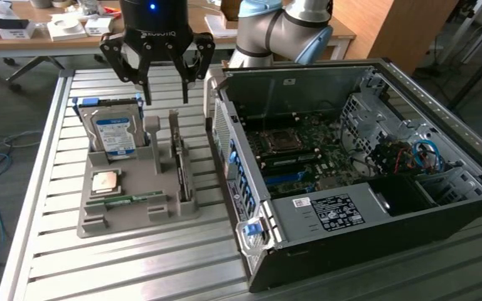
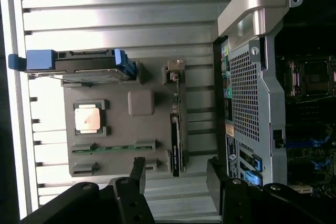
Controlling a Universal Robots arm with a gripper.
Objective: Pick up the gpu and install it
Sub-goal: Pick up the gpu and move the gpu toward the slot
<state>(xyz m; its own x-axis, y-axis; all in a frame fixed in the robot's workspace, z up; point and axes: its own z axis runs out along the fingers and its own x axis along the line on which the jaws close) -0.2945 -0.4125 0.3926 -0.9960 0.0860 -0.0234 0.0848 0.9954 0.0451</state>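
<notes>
End effector [image 1: 161, 93] spread wide, empty, hovering above gpu [image 1: 176, 149]. Gpu upright on edge in grey holder [image 1: 140, 214] on desk [image 1: 140, 266], between hard drive [image 1: 113, 132] and open computer case [image 1: 350, 251]. Risks: off-centre descent jabbing card edge; thin board slipping or tilting in grip; finger clipping case wall

Jaws spread wide, gpu [image 2: 176, 140] on edge in grey holder [image 2: 140, 102], hard drive [image 2: 79, 67], open computer case [image 2: 252, 77].

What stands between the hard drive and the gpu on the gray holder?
An upright gray post of the holder, beside the gpu; the exterior view shows it.
</notes>
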